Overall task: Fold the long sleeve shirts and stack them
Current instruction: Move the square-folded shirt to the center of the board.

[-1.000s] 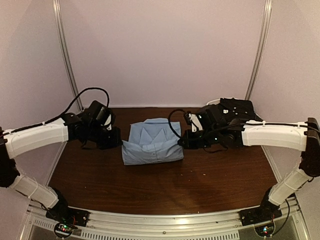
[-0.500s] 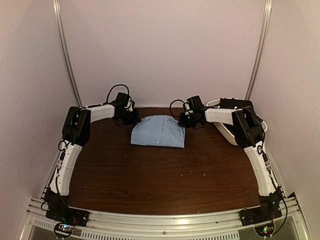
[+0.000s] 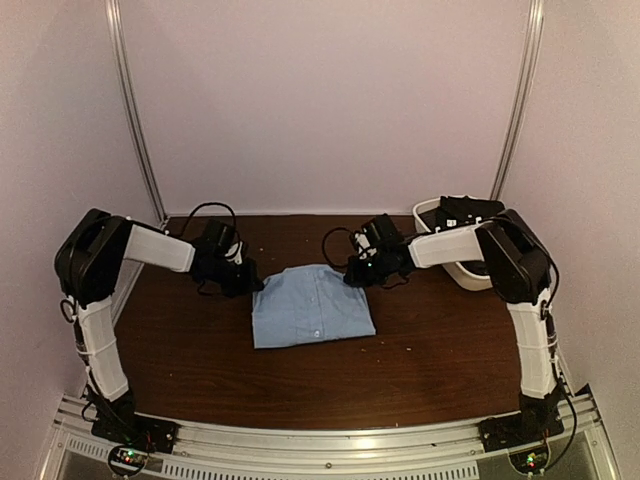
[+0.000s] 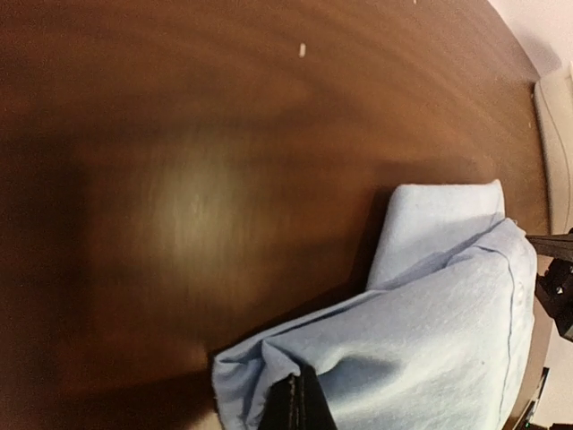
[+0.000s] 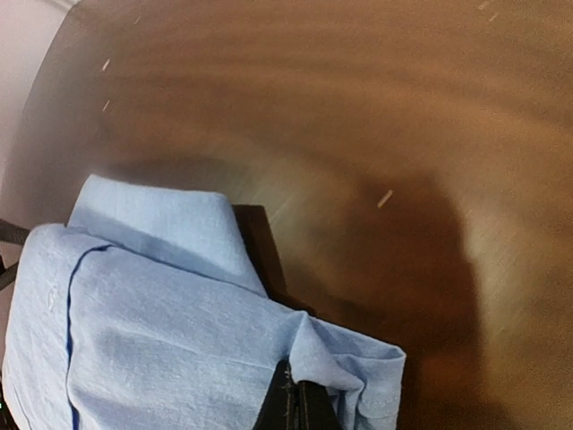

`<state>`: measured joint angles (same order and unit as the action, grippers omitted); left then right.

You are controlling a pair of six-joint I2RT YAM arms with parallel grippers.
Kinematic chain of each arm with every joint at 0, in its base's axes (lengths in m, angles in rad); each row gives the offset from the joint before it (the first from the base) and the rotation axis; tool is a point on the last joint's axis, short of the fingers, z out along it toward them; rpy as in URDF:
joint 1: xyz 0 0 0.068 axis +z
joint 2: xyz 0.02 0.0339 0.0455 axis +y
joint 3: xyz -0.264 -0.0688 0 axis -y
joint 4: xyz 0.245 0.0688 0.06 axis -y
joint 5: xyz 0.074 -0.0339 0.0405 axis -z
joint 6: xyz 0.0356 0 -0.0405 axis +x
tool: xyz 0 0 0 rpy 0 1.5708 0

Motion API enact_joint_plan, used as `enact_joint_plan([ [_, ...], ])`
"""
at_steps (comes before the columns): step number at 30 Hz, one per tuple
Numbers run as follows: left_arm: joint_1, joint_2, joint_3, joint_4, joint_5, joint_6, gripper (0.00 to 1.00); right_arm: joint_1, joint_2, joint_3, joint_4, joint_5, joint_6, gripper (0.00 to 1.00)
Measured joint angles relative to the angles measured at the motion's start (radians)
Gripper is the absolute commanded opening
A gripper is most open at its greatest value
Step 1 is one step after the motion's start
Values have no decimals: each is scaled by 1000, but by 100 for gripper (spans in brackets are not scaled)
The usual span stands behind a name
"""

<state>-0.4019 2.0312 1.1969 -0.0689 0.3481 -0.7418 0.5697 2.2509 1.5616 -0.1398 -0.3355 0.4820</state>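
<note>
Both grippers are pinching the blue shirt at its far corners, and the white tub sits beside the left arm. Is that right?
Not quite. The white tub stands at the far right, beside the right arm, as the top external view shows. The left gripper and right gripper do each pinch a far corner of the light blue shirt.

I see the dark wooden table (image 3: pixel 430 370) carrying a folded light blue shirt (image 3: pixel 312 305) near its middle and a white tub (image 3: pixel 472 274) in its far right corner

The shirt (image 3: pixel 312 305) has been drawn nearer and, it seems, flipped button-side up.
</note>
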Motion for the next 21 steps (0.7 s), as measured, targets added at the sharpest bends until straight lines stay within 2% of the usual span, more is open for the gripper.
enact_joint_plan([
  [3,-34,-177,-211,22,-36,-29,0,81,-104,-147,11,2,11,0],
  [8,-70,-419,-406,19,-82,-67,0,162,-267,-307,-6,3,18,0],
  [13,-71,-523,-427,24,-120,-82,0,144,-375,-325,-14,28,11,0],
  [21,-71,-489,-348,-31,-185,-79,0,126,-396,-319,-24,62,-7,0],
])
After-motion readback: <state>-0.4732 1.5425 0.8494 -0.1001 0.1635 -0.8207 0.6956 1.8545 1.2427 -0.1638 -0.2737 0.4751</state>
